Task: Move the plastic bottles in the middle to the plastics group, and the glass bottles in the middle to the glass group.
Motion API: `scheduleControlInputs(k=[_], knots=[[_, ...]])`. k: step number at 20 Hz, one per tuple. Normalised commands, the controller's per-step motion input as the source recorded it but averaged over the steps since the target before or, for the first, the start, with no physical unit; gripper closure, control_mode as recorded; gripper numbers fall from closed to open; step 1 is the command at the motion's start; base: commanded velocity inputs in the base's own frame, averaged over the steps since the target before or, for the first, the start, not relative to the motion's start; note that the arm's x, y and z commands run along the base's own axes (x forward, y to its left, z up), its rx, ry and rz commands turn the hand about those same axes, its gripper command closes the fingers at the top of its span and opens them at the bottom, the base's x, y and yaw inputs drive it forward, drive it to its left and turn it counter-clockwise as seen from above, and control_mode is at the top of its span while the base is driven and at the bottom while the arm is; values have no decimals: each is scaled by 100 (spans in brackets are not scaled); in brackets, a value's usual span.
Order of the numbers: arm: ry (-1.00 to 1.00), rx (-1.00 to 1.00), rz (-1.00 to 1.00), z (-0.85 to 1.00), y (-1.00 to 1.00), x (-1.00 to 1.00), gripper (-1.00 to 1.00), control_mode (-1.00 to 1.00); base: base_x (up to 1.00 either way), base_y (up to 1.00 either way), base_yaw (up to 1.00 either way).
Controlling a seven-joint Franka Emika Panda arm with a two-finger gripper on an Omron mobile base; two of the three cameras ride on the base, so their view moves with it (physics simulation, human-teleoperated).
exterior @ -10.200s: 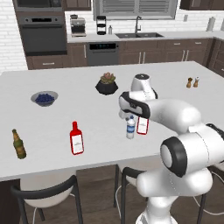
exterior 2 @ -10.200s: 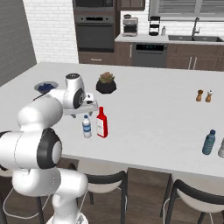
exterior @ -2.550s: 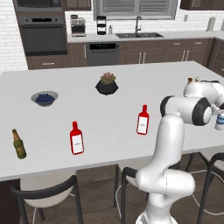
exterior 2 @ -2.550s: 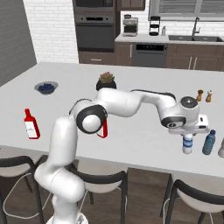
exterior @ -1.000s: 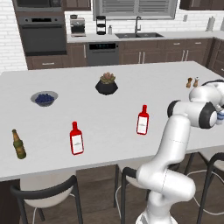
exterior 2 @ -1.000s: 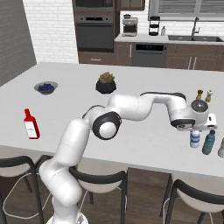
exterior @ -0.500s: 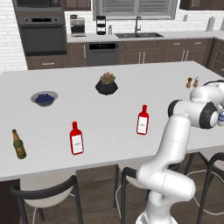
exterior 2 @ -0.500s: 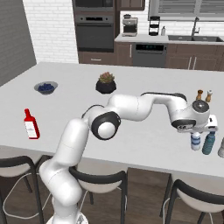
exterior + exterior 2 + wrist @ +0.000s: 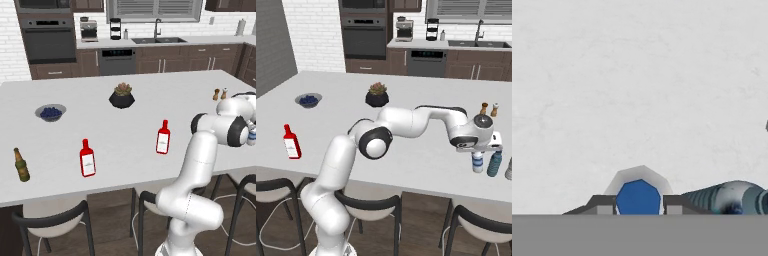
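Since ten seconds back, the clear blue-capped bottle (image 9: 477, 162) has travelled from the middle of the table (image 9: 346, 125) to its far end, at the right edge of the right base view, and the arm has swung out with it. It stands upright there, just beside the blue-teal bottle (image 9: 495, 164). The hand (image 9: 477, 148) sits directly over it with its fingers (image 9: 602, 204) closed on the bottle's neck, one on each side, as the hand view shows at its bottom centre. In that view the blue-teal bottle (image 9: 732, 197) lies at the lower right.

In the left base view a red bottle (image 9: 163, 137) stands right of centre, in the middle of the table, well apart from the hand. A second red bottle (image 9: 87, 158) stands lower left of centre, and the dark olive-brown bottle (image 9: 20, 164) is at the far left edge, near it. A bowl of blueberries (image 9: 50, 112) sits at upper left, a potted plant (image 9: 122, 95) at upper centre, and two small shakers (image 9: 220, 93) at upper right.
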Motion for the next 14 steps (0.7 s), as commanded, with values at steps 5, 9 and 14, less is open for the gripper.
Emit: scheduleControlInputs(k=[5,9,14], knots=[[0,10,0,-4,-4,0,100,-100,0,0,0],[0,9,0,0,-4,2,100,-100,0,0,0],[0,5,0,2,0,1,100,-100,0,0,0]])
